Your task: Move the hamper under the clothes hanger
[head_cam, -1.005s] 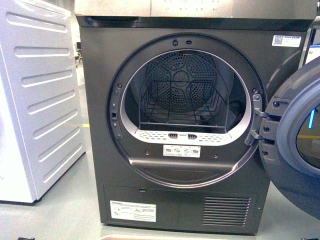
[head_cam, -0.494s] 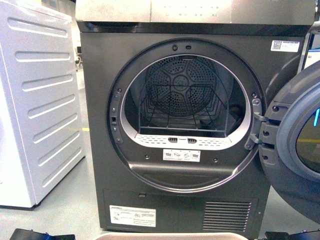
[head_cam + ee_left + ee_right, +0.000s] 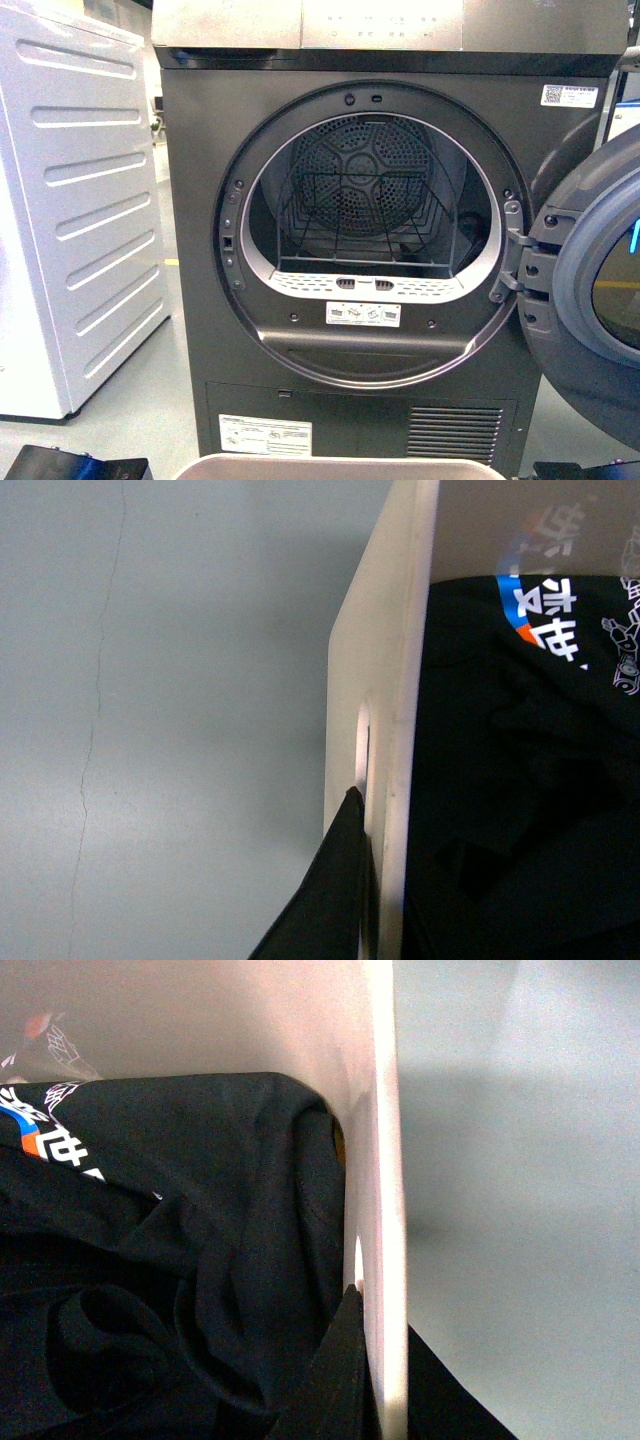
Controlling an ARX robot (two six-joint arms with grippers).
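The beige hamper's rim [image 3: 340, 467] shows at the bottom edge of the front view. My left gripper [image 3: 378, 810] is shut on the hamper's side wall [image 3: 390, 660] at a handle slot. One dark finger [image 3: 335, 890] lies on the outside. My right gripper [image 3: 385, 1305] is shut on the opposite wall [image 3: 385, 1160], with one finger [image 3: 340, 1370] inside. Black clothes with a blue and orange print [image 3: 520, 780] lie in the hamper and also show in the right wrist view [image 3: 180, 1260]. Dark parts of the left arm [image 3: 75, 465] and right arm [image 3: 590, 470] show low in the front view. The clothes hanger is out of view.
A dark grey dryer [image 3: 380, 250] stands straight ahead with its drum open. Its round door [image 3: 590, 290] swings out to the right. A white appliance [image 3: 70, 210] stands at the left. Grey floor [image 3: 180, 680] lies beside the hamper on both sides.
The hamper's rim and both arms have come up into the bottom of the front view. The dryer has shifted slightly down in the picture.
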